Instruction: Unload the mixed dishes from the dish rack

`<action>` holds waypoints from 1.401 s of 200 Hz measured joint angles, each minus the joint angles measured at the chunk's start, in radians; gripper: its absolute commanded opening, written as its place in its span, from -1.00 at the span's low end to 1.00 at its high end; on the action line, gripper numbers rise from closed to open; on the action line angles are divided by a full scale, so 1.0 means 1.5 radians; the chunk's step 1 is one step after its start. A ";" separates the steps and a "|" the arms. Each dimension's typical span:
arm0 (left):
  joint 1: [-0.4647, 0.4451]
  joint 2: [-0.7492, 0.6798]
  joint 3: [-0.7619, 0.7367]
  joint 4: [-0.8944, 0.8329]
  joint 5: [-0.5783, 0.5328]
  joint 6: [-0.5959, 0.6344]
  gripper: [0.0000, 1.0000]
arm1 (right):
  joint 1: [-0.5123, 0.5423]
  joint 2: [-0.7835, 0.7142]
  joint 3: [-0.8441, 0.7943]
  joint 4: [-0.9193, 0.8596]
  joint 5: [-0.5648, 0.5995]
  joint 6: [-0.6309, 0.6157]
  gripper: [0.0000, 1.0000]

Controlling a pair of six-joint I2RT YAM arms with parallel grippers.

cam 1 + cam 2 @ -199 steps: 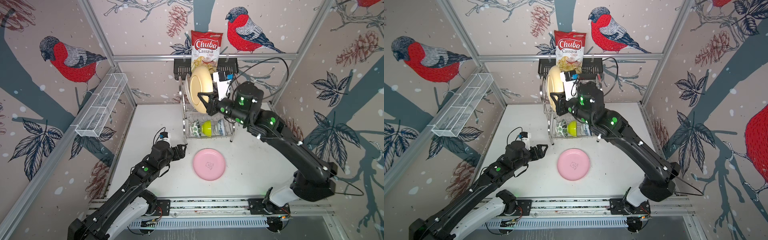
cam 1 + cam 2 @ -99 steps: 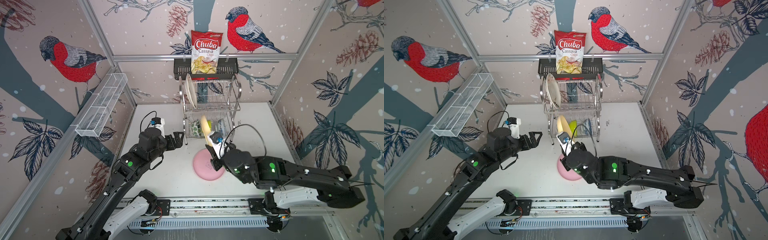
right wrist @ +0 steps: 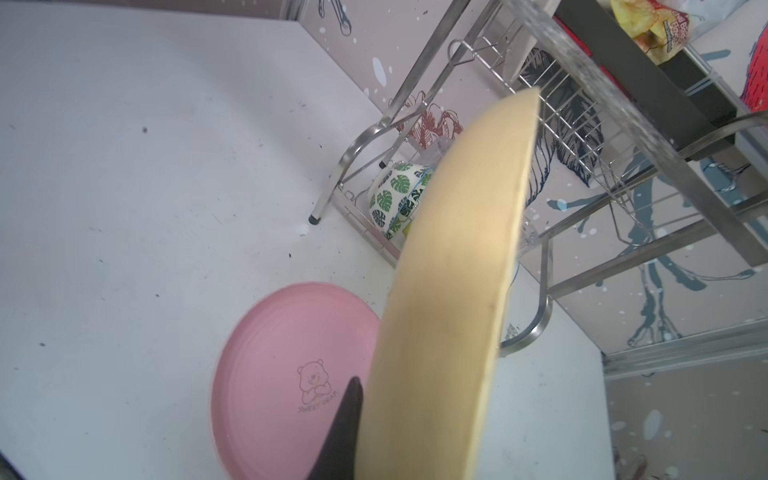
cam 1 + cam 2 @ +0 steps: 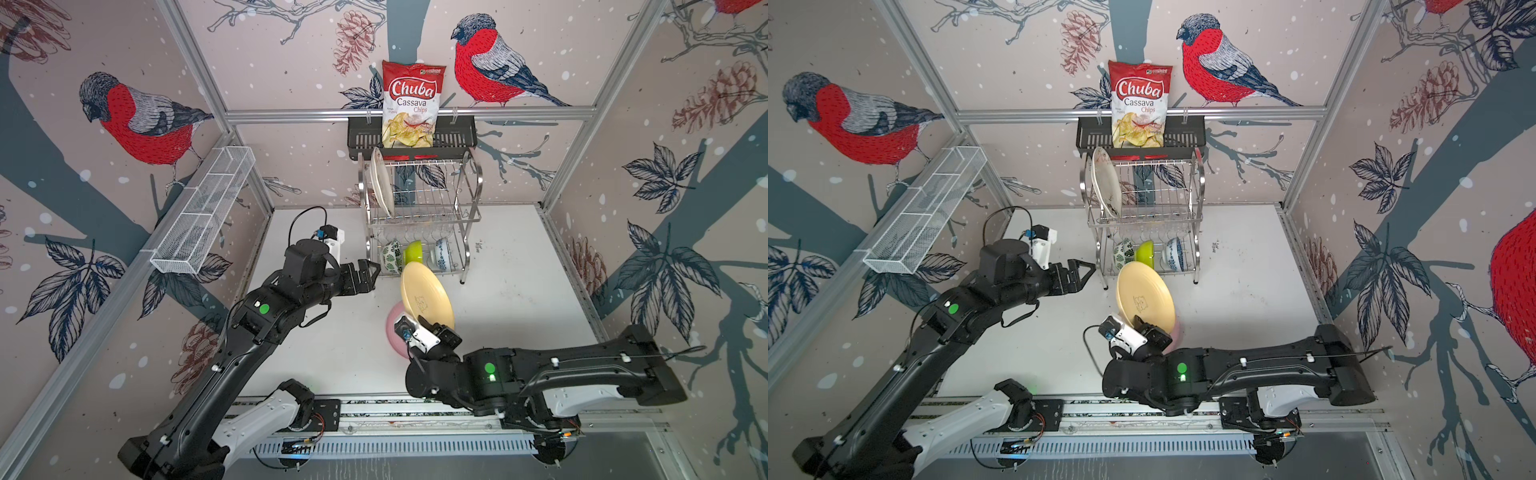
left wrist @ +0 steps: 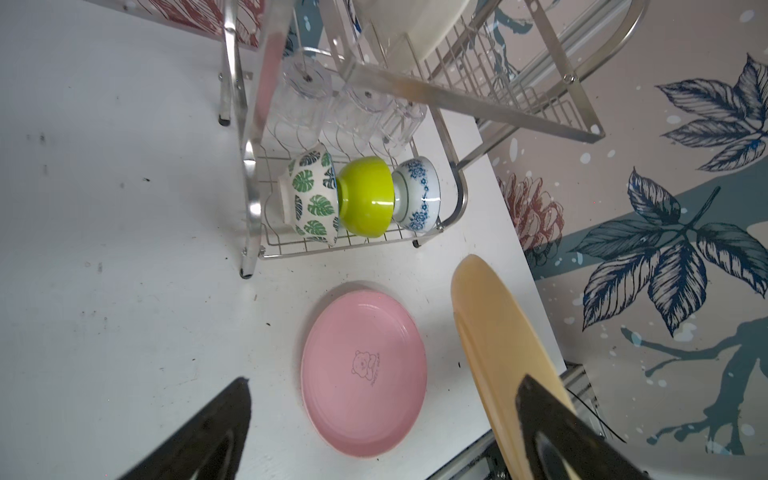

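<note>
Near the lower middle of a top view, the right gripper (image 4: 434, 326) is pinching the lower rim of the pale yellow plate (image 4: 426, 293). It is holding the plate tilted on edge well above the pink plate (image 5: 363, 374), which is lying flat on the white worktop (image 4: 519, 270) in front of the dish rack (image 4: 469, 195). To do this well, I judge the wrist should be rolling the yellow plate flat and lowering it squarely onto the pink one. It should be letting go only once the plate is resting, so nothing is dropping or sliding.

Left of centre, the left gripper (image 4: 369, 275) is hanging wide and empty beside the rack's lower tier. The green-leaf bowl (image 5: 309, 195), lime green bowl (image 5: 365, 195) and blue-patterned bowl (image 5: 419, 191) are sitting there in a row, with the clear glass tumblers (image 5: 299, 99) behind them. The cream floral plate (image 4: 382, 183) is standing at the upper tier's left end.

Open worktop is lying right of the pink plate and toward the lower left. The rack's front rail is sitting near the yellow plate's upper edge, so that side needs watching.
</note>
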 measured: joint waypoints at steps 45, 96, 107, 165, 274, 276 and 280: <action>0.000 0.016 -0.031 0.018 0.064 0.005 0.85 | 0.014 0.130 0.040 -0.014 0.047 -0.020 -1.00; 0.000 0.039 -0.135 0.043 0.098 0.008 0.53 | 0.021 0.200 0.052 0.042 0.068 -0.112 -1.00; 0.000 0.046 -0.156 0.048 0.104 0.008 0.38 | 0.021 0.207 0.054 0.058 0.071 -0.132 -1.00; 0.001 0.059 -0.205 0.121 0.143 -0.024 -0.82 | 0.005 0.246 0.070 0.079 0.067 -0.197 -0.98; 0.000 0.037 -0.247 0.176 0.161 -0.024 -1.00 | -0.022 0.255 0.117 0.110 -0.001 -0.190 -0.07; 0.000 0.036 -0.247 0.175 0.162 -0.024 -1.00 | -0.023 0.253 0.118 0.110 -0.007 -0.188 -0.07; 0.000 0.035 -0.248 0.174 0.163 -0.023 -1.00 | -0.024 0.250 0.119 0.111 -0.021 -0.182 -0.05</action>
